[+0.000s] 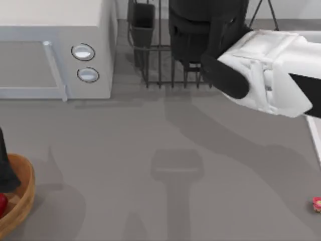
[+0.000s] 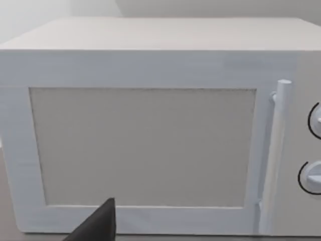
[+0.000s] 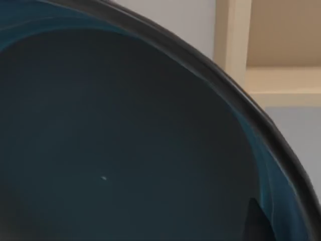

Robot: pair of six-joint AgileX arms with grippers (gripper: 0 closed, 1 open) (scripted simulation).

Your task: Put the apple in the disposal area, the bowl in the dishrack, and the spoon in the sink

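Note:
The teal-blue bowl (image 1: 193, 25) is still held on edge at the dark wire dishrack (image 1: 160, 75) at the back. My right gripper (image 1: 220, 35) is at the bowl's rim and shut on it. In the right wrist view the bowl's inside (image 3: 125, 150) is very close, with one fingertip (image 3: 258, 221) against it. The red apple (image 1: 2, 203) lies in the tan wooden disposal area (image 1: 22, 198) at the front left, and my left gripper (image 1: 5, 173) hangs just above it. The tiny pink spoon (image 1: 317, 203) lies at the front right, beside the sink's white edge (image 1: 316, 140).
A white microwave (image 1: 55, 50) with two round knobs fills the back left, and its door (image 2: 145, 145) faces the left wrist camera. The rack's dark utensil cup (image 1: 143, 22) stands at its left corner. The white right arm (image 1: 271, 70) reaches across the back right.

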